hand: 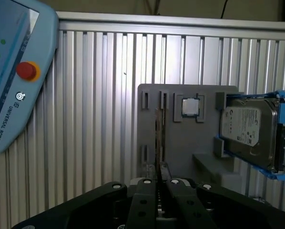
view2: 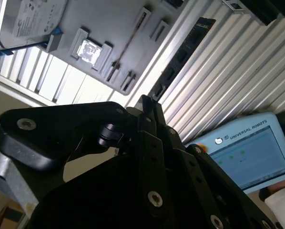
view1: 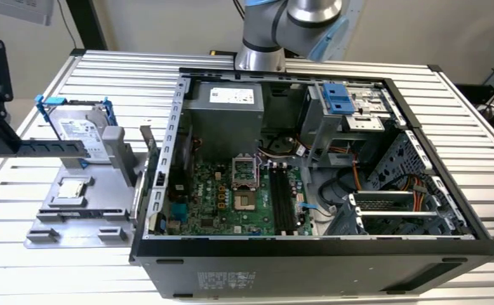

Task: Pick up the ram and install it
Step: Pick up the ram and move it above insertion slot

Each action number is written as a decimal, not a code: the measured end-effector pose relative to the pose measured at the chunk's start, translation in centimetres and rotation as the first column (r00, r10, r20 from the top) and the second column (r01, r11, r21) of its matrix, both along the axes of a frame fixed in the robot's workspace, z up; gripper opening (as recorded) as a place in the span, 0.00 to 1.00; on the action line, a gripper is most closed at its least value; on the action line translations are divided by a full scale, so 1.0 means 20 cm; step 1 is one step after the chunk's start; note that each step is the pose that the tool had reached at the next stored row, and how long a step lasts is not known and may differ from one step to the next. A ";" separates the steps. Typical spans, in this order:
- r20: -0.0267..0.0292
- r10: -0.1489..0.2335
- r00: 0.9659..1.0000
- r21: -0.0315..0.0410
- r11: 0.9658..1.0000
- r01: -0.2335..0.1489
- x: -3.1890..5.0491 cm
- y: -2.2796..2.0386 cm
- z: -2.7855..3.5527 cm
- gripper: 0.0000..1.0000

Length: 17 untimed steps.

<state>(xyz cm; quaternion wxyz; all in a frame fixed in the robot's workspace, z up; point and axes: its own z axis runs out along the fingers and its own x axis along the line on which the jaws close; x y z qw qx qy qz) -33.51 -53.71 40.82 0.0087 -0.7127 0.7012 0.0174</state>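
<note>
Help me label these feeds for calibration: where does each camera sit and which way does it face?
Exterior view: off the arm, high, looking down into the open computer case and at the fixture plate beside it; the arm shows behind the case.
First wrist view: on the wrist, looking along the fingers down at the fixture plate, hard drive and processor.
Second wrist view: on the wrist, looking slantwise past the fingers, which hold the ram.
Both wrist views share the fingers, fixture plate, hard drive and processor.

The motherboard [view1: 230, 197] is green, the computer case [view1: 315, 251] black-rimmed. The hard drive [view1: 77, 130] is silver with blue rails, its tray [view1: 77, 219] plain grey. The table [view1: 475, 127] is ribbed silver, the gripper [hand: 157, 167] black, the teach pendant [hand: 9, 57] pale blue with a red button [hand: 26, 70].
</note>
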 end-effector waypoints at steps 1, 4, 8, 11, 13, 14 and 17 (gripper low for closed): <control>0.000 0.000 1.000 0.000 1.000 0.000 0.022 0.000 0.000 0.00; 0.000 0.000 1.000 0.000 1.000 0.000 0.092 0.000 0.000 0.00; 0.000 0.000 1.000 0.000 1.000 0.000 0.160 0.000 0.000 0.00; 0.000 0.000 1.000 0.000 1.000 0.000 0.214 0.000 0.000 0.00; 0.000 0.000 1.000 0.000 1.000 0.000 0.254 0.000 0.000 0.00; 0.000 0.000 1.000 0.000 1.000 0.000 0.273 0.000 0.000 0.00; 0.000 0.000 1.000 0.000 1.000 0.000 0.333 0.001 0.000 0.00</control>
